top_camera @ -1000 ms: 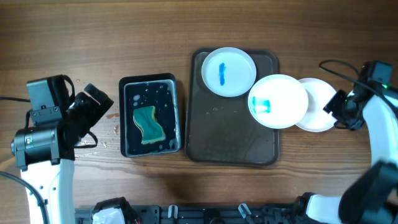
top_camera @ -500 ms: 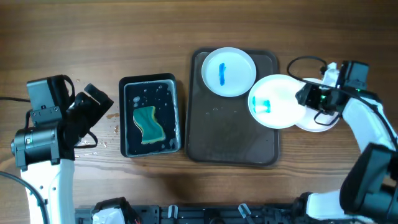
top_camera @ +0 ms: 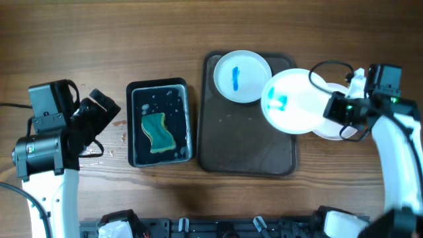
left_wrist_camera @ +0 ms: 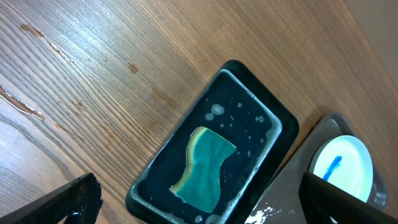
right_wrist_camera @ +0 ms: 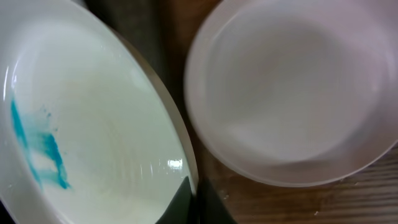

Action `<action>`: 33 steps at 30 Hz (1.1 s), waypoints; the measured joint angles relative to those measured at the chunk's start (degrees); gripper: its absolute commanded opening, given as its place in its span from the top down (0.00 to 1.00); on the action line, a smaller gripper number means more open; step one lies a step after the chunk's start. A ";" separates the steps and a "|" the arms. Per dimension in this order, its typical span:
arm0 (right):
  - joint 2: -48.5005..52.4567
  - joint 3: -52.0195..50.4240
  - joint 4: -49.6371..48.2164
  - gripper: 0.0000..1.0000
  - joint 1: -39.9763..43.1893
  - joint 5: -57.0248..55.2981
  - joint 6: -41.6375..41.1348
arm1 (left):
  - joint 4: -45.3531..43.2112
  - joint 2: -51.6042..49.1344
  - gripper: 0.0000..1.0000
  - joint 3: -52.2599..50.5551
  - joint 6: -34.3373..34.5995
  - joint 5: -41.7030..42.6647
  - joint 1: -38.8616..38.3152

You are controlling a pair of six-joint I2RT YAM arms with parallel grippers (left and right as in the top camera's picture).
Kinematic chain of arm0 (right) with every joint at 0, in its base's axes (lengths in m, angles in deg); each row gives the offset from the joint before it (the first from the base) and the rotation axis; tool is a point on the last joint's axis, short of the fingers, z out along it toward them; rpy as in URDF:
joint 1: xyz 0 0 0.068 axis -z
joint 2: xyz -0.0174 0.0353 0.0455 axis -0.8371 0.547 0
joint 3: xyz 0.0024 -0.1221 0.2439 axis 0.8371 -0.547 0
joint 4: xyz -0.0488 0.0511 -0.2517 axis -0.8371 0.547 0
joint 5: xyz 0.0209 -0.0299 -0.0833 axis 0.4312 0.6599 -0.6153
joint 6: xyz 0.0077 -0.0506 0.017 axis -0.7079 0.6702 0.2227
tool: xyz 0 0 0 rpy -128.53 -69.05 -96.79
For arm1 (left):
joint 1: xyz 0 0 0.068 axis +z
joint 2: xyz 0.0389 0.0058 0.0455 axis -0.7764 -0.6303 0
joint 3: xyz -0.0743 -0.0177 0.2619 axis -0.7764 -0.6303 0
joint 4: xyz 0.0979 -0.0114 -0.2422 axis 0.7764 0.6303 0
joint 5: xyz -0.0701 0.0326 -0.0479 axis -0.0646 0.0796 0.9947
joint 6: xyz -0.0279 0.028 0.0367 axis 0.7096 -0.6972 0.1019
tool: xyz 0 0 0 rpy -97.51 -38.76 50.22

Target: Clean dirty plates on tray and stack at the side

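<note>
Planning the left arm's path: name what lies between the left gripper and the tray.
The black basin with the green sponge, between left gripper and tray in the overhead view.

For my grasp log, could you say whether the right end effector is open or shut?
Shut: the right end effector pinches the rim of the blue-smeared plate.

From above, the smeared plate and the right gripper cover most of the bare plate. At the right wrist we see both plates run off the picture, the bare one blurred. At the left wrist the tray runs off the bottom edge.
</note>
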 measured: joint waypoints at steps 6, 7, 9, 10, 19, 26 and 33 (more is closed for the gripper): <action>-2.71 -2.49 -0.68 0.96 -18.38 0.17 -4.61 | 0.00 0.00 0.00 0.00 0.00 0.00 0.00; -2.10 -4.28 -2.60 0.96 -21.66 -0.57 -6.80 | 0.02 0.00 0.00 0.00 0.00 0.00 0.00; 0.66 -8.59 -7.02 0.96 -27.85 -3.30 -11.96 | 0.00 0.00 0.00 0.00 0.00 0.00 0.00; 1.49 -9.40 -7.93 0.96 -28.74 -3.74 -13.20 | 0.00 0.00 0.00 0.00 0.00 0.00 0.00; 9.88 -13.77 -15.45 0.65 -29.14 -11.78 -19.71 | -1.70 0.00 0.00 0.00 0.00 0.00 0.00; 2.01 -3.85 -7.45 0.59 -24.06 -9.68 -8.76 | -1.68 0.00 0.04 0.00 0.00 4.94 0.00; -10.29 0.63 -3.58 0.51 -24.09 -6.88 -6.54 | 0.79 -5.75 0.27 -2.14 -1.51 6.54 -7.48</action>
